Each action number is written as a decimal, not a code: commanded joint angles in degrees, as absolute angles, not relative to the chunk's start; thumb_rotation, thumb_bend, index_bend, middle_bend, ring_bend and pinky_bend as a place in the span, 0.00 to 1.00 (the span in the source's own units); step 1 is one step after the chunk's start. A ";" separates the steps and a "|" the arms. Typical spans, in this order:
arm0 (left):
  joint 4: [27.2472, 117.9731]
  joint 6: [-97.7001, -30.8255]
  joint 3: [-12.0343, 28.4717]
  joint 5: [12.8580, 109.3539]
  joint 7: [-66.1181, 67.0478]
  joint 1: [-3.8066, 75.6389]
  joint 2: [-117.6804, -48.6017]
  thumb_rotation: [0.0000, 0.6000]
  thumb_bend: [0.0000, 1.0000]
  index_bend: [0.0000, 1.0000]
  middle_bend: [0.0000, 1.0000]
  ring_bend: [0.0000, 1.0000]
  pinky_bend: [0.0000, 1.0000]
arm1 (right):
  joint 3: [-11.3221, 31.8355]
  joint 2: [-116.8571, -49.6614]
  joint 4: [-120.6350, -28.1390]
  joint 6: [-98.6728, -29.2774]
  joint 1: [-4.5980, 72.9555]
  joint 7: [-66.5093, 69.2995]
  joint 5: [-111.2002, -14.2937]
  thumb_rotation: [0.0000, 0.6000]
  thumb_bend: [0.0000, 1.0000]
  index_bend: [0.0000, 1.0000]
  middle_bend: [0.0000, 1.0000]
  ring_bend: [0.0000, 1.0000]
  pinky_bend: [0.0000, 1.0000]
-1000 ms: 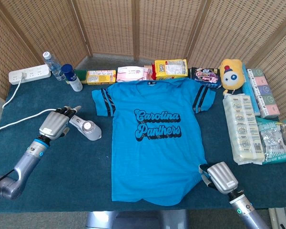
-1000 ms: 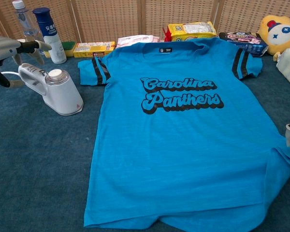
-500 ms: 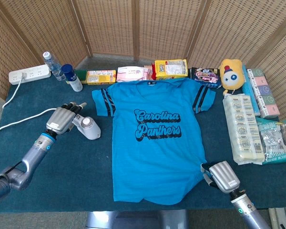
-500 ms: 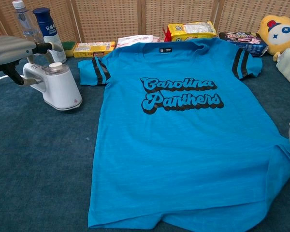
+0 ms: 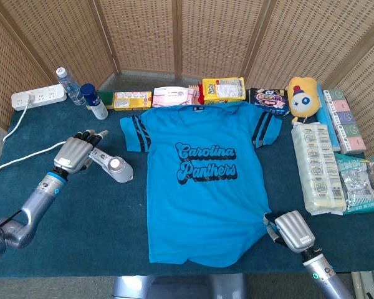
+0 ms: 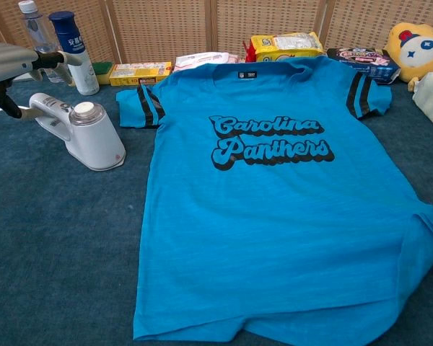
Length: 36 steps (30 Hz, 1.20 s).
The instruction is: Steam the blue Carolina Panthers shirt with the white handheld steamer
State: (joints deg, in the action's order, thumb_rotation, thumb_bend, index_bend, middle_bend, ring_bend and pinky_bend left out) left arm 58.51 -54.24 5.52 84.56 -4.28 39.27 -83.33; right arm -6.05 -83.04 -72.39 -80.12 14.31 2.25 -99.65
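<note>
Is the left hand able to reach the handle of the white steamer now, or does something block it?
Probably yes. The left hand is right at the handle end of the white steamer, which lies on the table left of the blue shirt. Nothing stands between them. Whether the hand already grips it is unclear.

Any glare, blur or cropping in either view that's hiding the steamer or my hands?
Head view: even light, sharp; steamer, left hand and right hand all visible. Chest view: steamer crisp, but the left hand is cropped at the frame edge.
</note>
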 commanded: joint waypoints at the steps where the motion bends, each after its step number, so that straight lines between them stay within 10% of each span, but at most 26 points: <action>1: 58.53 -52.81 5.30 83.72 -3.58 39.62 -83.12 1.00 0.34 0.00 0.15 0.06 0.16 | -6.04 -83.07 -72.40 -80.11 14.27 2.16 -99.64 1.00 0.59 0.65 0.64 0.67 0.78; 26: 48.27 -48.95 5.05 83.17 -4.92 44.39 -92.05 1.00 0.33 0.00 0.05 0.00 0.09 | -5.48 -82.32 -72.58 -80.12 13.57 1.78 -98.38 1.00 0.59 0.66 0.64 0.68 0.79; 36: 45.42 -48.71 4.46 83.51 -6.80 45.16 -95.66 1.00 0.44 0.20 0.29 0.28 0.45 | -5.17 -82.60 -72.02 -80.31 13.32 2.13 -98.04 1.00 0.59 0.66 0.65 0.69 0.79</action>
State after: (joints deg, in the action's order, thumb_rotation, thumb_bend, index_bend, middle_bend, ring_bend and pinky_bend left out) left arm 45.44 -48.80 4.54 83.53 -6.75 45.14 -95.58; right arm -5.17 -82.60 -72.02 -80.31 13.32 2.13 -98.03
